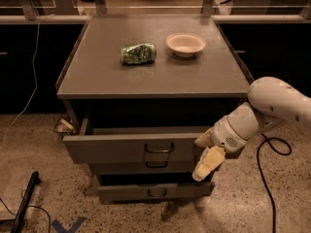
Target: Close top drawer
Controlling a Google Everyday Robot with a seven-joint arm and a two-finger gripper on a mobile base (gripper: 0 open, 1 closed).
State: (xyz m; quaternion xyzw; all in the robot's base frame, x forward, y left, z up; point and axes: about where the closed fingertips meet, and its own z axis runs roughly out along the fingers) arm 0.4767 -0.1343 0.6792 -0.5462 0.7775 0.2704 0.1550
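Note:
The top drawer (121, 148) is a wide grey metal tray with a flat front and a small wire pull (159, 149). It stands pulled out from the grey cabinet (155, 76). My gripper (205, 154) hangs on the white arm (272, 106) at the right end of the drawer front, its cream fingers (208, 162) against or just in front of that face. What lies inside the drawer is hidden by its front.
A crushed green can (138, 53) and a pale bowl (185, 43) sit on the cabinet top. Lower narrower drawers (155, 191) are also slightly out. A black cable (265, 178) runs on the floor at right; a dark bar (25, 198) lies at left.

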